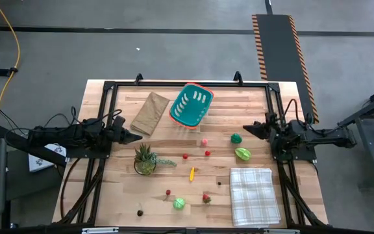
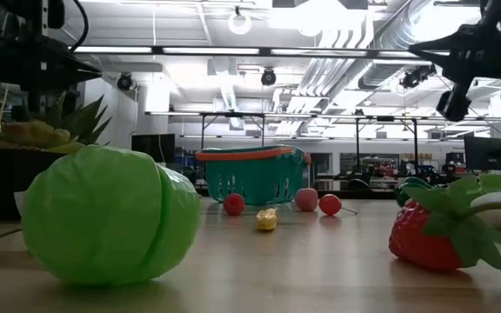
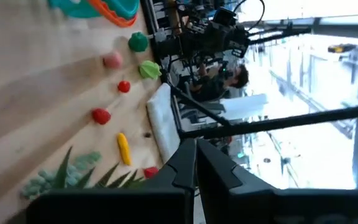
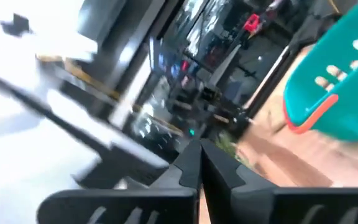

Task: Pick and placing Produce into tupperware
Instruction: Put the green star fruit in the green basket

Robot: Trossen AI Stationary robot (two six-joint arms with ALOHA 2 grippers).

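Observation:
The teal tupperware basket (image 1: 191,104) with an orange-red rim stands on the table at the far middle; it also shows in the low view (image 2: 252,174). Small produce pieces lie scattered on the table: a green piece (image 1: 237,138), a light green one (image 1: 242,153), a pink one (image 1: 204,141), red ones (image 1: 208,153), a yellow one (image 1: 191,173), a green cabbage (image 1: 178,203) and a strawberry (image 1: 206,198). My left gripper (image 1: 137,137) is shut and empty at the table's left side. My right gripper (image 1: 245,129) is shut and empty at the right side.
A spiky potted plant (image 1: 145,159) stands left of the middle. A flat brown paper bag (image 1: 150,112) lies left of the basket. A checked cloth (image 1: 254,195) lies at the near right. Black frame rails (image 1: 187,83) run along the table's edges.

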